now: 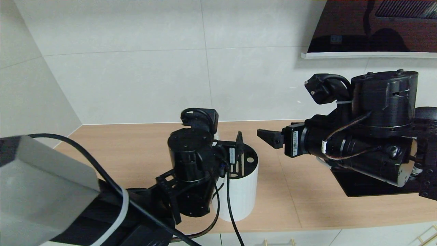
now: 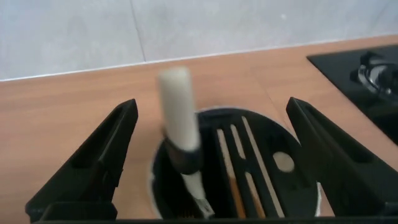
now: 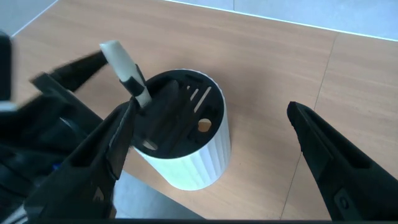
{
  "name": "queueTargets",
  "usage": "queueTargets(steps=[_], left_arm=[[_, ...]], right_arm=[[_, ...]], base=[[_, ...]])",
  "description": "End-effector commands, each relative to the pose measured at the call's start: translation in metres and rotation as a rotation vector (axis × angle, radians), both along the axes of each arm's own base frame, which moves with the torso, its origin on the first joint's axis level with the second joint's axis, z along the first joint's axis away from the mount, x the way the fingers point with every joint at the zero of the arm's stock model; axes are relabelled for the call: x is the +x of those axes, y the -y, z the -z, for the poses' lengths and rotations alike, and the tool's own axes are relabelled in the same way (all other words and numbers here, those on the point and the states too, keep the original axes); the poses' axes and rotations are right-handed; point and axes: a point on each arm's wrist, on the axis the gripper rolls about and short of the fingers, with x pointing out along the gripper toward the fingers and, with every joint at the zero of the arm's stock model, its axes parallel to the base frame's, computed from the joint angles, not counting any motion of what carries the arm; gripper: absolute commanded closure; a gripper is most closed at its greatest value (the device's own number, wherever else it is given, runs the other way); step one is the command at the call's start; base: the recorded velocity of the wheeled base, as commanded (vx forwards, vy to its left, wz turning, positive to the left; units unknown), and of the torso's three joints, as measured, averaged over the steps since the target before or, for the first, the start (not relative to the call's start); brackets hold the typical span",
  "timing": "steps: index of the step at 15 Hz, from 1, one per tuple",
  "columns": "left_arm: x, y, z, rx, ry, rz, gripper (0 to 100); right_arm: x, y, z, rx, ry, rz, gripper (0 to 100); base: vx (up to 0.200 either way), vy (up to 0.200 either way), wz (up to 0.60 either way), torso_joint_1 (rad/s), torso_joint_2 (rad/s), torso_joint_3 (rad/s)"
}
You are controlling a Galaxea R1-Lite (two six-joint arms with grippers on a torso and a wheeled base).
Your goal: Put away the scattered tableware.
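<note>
A white cylindrical utensil holder with a black slotted top stands near the front edge of the wooden counter. A white-handled utensil stands upright in one of its slots, handle up. My left gripper hovers open right over the holder, its fingers wide on either side of the handle and not touching it. My right gripper hangs open above and to the right of the holder, with nothing between its fingers. The white handle leans out of the holder beside the left gripper.
A black cooktop lies on the counter to the right, partly under my right arm. A dark range hood hangs on the tiled wall above it. Bare counter stretches to the left and behind the holder.
</note>
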Motion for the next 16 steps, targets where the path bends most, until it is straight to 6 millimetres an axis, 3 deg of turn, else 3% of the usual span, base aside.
queueTargets(steps=[1, 2, 3, 4, 5, 6, 7, 9, 10, 11, 13, 16], left_arm=[[-0.010, -0.024, -0.037, -0.061, 0.062, -0.019, 0], [-0.025, -0.043, -0.066, -0.092, 0.101, 0.001, 0], [-0.034, -0.052, -0.079, -0.111, 0.120, 0.019, 0], [-0.050, -0.071, -0.098, -0.142, 0.157, 0.044, 0], [-0.056, -0.079, -0.105, -0.154, 0.173, 0.053, 0], [-0.073, -0.098, -0.114, -0.185, 0.209, 0.064, 0], [-0.075, -0.099, -0.115, -0.186, 0.210, 0.062, 0], [-0.116, -0.143, -0.118, -0.198, 0.248, 0.032, 0], [-0.125, -0.151, -0.119, -0.198, 0.256, 0.030, 0], [-0.150, -0.174, -0.120, -0.188, 0.265, 0.019, 0], [-0.172, -0.206, -0.119, -0.164, 0.265, -0.085, 0], [-0.207, -0.235, -0.116, -0.153, 0.284, -0.186, 0]], right_arm=[[0.007, 0.011, -0.005, 0.018, 0.009, 0.046, 0], [0.011, 0.024, -0.009, 0.060, 0.019, 0.095, 0], [0.012, 0.030, -0.011, 0.080, 0.028, 0.122, 0], [0.005, 0.041, -0.014, 0.096, 0.069, 0.182, 0], [0.000, 0.048, -0.017, 0.108, 0.098, 0.219, 0], [-0.019, 0.070, -0.027, 0.139, 0.172, 0.281, 0], [-0.021, 0.071, -0.027, 0.140, 0.175, 0.281, 0], [-0.072, 0.106, -0.026, 0.160, 0.231, 0.288, 0], [-0.081, 0.112, -0.027, 0.171, 0.244, 0.291, 0], [-0.102, 0.132, -0.027, 0.198, 0.288, 0.326, 0], [-0.129, 0.159, -0.017, 0.138, 0.335, 0.415, 0], [-0.166, 0.187, -0.005, 0.062, 0.424, 0.566, 0]], base=[[0.000, 0.000, 0.00, 0.000, 0.00, 0.000], [0.000, 0.000, 0.00, 0.000, 0.00, 0.000], [0.000, 0.000, 0.00, 0.000, 0.00, 0.000], [0.000, 0.000, 0.00, 0.000, 0.00, 0.000], [0.000, 0.000, 0.00, 0.000, 0.00, 0.000], [0.000, 0.000, 0.00, 0.000, 0.00, 0.000], [0.000, 0.000, 0.00, 0.000, 0.00, 0.000], [0.000, 0.000, 0.00, 0.000, 0.00, 0.000], [0.000, 0.000, 0.00, 0.000, 0.00, 0.000], [0.000, 0.000, 0.00, 0.000, 0.00, 0.000], [0.000, 0.000, 0.00, 0.000, 0.00, 0.000], [0.000, 0.000, 0.00, 0.000, 0.00, 0.000]])
